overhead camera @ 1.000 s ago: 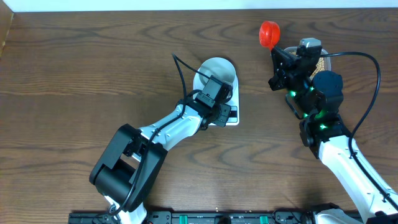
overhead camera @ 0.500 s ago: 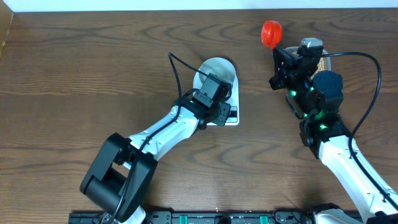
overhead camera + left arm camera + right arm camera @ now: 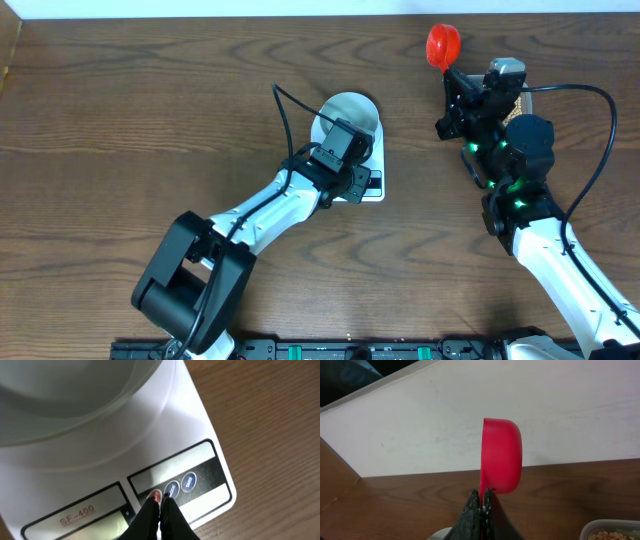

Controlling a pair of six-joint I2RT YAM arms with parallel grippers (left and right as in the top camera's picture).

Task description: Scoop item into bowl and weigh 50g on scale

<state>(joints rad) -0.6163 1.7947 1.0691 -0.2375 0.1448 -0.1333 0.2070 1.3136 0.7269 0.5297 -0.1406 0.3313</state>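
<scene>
A bowl (image 3: 75, 390) is seated on the scale (image 3: 200, 430), at whose red button (image 3: 155, 495) the clenched, empty left gripper (image 3: 161, 502) is held at six o'clock, while a red scoop (image 3: 501, 455) is grasped by the right gripper (image 3: 483, 495), with beans (image 3: 612, 535) at five o'clock.

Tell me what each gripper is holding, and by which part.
Right gripper: the red scoop, pinched by its handle. Left gripper: nothing; its shut tips rest at the red button on the scale.
</scene>
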